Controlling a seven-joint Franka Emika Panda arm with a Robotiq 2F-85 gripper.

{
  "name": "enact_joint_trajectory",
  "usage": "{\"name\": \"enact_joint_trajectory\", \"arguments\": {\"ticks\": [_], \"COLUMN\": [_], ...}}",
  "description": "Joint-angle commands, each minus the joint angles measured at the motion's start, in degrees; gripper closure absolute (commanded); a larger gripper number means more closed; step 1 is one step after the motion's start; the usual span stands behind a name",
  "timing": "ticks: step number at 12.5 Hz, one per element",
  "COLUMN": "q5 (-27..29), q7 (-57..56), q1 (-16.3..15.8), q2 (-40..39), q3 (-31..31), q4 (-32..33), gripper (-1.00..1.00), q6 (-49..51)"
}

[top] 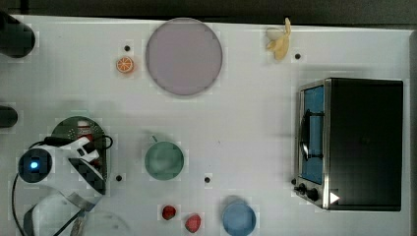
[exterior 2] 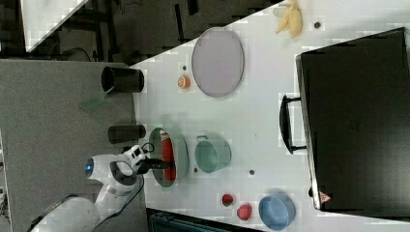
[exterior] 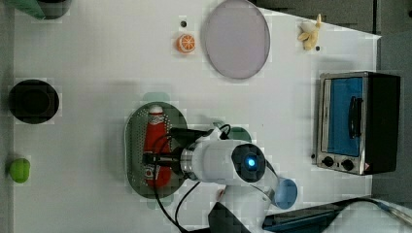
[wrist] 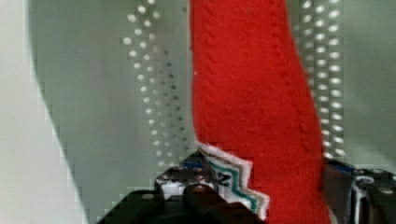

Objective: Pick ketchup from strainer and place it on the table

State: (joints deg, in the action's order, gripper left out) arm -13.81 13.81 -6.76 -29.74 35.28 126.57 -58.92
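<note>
Claw (wrist: 261, 196): fingers either side of ketchup (wrist: 261, 93), gripping it.
Ketchup: lying in strainer (exterior: 133, 145).
Hidden: cap end, cropped.

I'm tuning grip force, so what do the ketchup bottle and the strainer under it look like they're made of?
The ketchup bottle looks like soft red felt or fabric: fuzzy matte surface, stitch-like lines, and a layered cloth-like label edge. The strainer looks like smooth pale green plastic, probably rigid, with neat rows of punched holes. Neither can be confirmed by look alone.
</note>
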Motion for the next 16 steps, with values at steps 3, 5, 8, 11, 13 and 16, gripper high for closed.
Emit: {"name": "enact_joint_trajectory", "arguments": {"ticks": [3, 5, 8, 11, 13, 16], "q5": [11.95, 14.08, 14.1, 14.09, 14.07, 14.06], "q7": [0.63, -6.42, -16.2, -24.42, -28.9, -36.29], "q1": [2.03, 4.04, 7.92, 11.41, 12.94, 14.54], "q2": [17.36, 21.46, 25.1, 26.27, 26.26, 26.15], "q3": [2.42, 1.41, -2.93, -9.97, -15.09, -23.4], "q4": [-2.64, -4.06, -5.52, -5.62, -5.22, -3.24], "gripper": [-0.25, -0.25, -0.25, -0.25, -0.25, -0.25], "q6": [14.21, 19.98, 25.3, 25.71, 25.73, 25.59]}}
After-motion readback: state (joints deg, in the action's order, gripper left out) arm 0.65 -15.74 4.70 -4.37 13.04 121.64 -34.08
